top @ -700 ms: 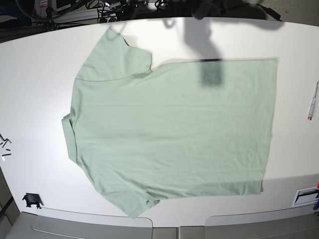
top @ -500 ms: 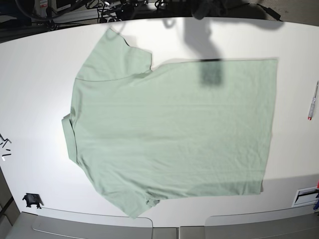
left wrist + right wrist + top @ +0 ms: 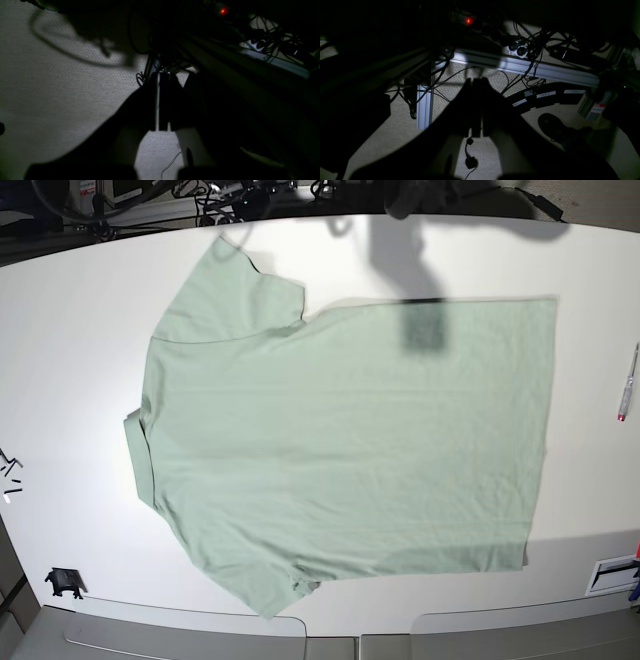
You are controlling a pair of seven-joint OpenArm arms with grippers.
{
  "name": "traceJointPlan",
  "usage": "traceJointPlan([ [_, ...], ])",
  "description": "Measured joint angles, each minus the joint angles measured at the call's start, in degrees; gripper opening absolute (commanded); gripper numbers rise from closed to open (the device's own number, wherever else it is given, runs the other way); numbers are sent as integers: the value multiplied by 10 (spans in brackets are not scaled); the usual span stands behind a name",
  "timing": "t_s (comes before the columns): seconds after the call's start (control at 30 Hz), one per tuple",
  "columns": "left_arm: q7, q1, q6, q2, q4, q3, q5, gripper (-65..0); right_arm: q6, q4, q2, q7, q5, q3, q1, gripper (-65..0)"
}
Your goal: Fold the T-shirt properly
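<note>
While the T-shirt [image 3: 350,440] lay flat on the table [image 3: 80,360], left gripper [image 3: 160,100] and right gripper [image 3: 477,105] hung closed, empty

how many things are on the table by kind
T-shirt, pale green, spread flat: 1
small screwdriver, near the right edge: 1
small black clip-like object, front left corner: 1
white label or card, front right edge: 1
small white bits at the left edge: too small to count
Total counted: 4
</note>
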Motion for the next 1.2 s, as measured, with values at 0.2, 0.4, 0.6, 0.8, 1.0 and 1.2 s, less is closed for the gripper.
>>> traceJointPlan([
  [0.2,0,26,0,0,24,0,0,-650,0,1,5,5,0,0,-10,-650],
  [0.4,0,62,0,-6,58,0,0,-650,-2,1,20,71,0,0,-47,-650],
  [0.6,0,135,0,-20,151,0,-1,-650,-2,24,42,115,0,0,-89,-650],
  [0.8,0,241,-24,-37,284,0,-50,-650,-2,135,66,116,1,0,-169,-650],
  [1.0,5,357,-78,-81,435,2,-119,-650,-2,304,106,114,49,0,-296,-650],
  [1.2,14,468,-97,-119,604,2,-119,-650,-2,486,157,127,111,5,-425,-650],
])
